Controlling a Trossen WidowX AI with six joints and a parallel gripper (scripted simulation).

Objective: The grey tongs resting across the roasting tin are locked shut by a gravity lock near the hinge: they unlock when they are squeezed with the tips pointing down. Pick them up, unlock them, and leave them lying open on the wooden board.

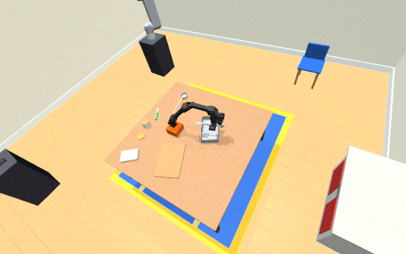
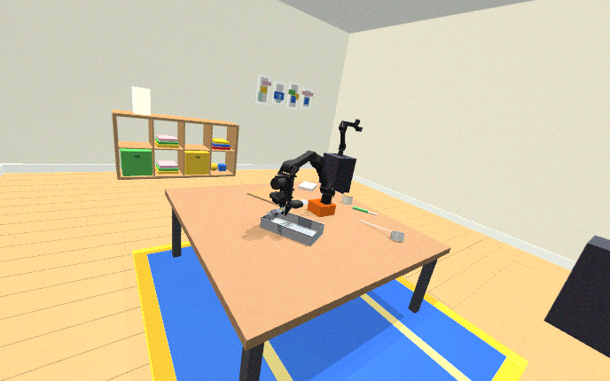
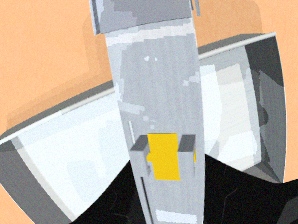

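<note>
Our hand (image 1: pixel 212 127) (image 2: pixel 285 211) (image 3: pixel 161 155) clamped on long grey metal tongs (image 1: pixel 199 123) (image 2: pixel 303 203) (image 3: pixel 160 85), which we see spanning grey rectangular roasting tin (image 1: pixel 209 140) (image 2: pixel 292 233) (image 3: pixel 274 100), apart from flat tan wooden board (image 1: pixel 170 160) (image 2: pixel 259 197).

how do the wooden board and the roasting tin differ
The wooden board is tan wood, while the roasting tin is grey. The board is a flat slab with no sides, whereas the tin has raised walls. The arm's gripper is above the tin, while the board lies away from it. Both rest on the table and are roughly rectangular.
</note>
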